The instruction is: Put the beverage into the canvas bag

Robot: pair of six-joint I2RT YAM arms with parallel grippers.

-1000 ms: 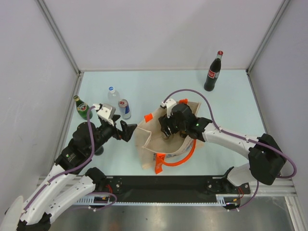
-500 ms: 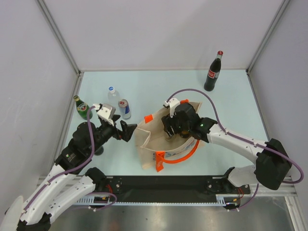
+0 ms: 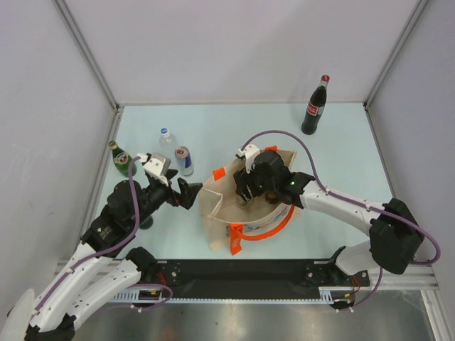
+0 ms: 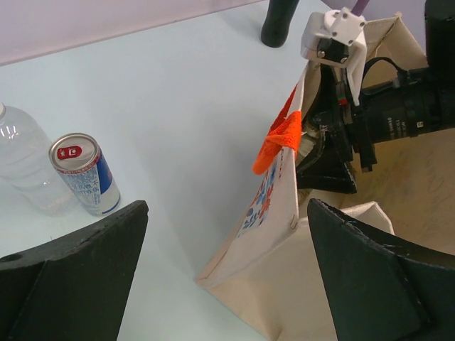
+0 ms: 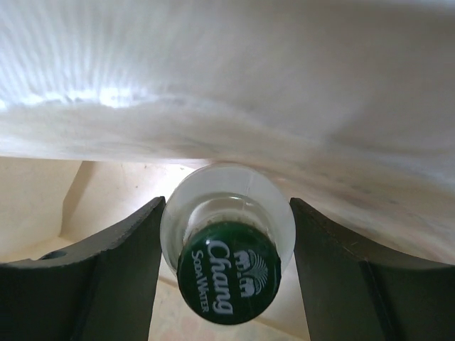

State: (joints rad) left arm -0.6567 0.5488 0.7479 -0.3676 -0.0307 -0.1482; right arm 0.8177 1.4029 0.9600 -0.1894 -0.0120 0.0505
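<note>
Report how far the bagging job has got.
Done: the Chang soda water bottle is inside the canvas bag, with canvas walls around it in the right wrist view. In hand: the right pincer is closed on the bottle, and the left pincer is open beside the bag's edge. Left: release the bottle and draw the right arm out of the bag.

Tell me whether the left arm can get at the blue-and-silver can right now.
Probably yes. The left gripper is open at a corner of the canvas bag, and the can stands upright on bare table past it. Nothing lies between them; the water bottle is on the can's far side.
</note>
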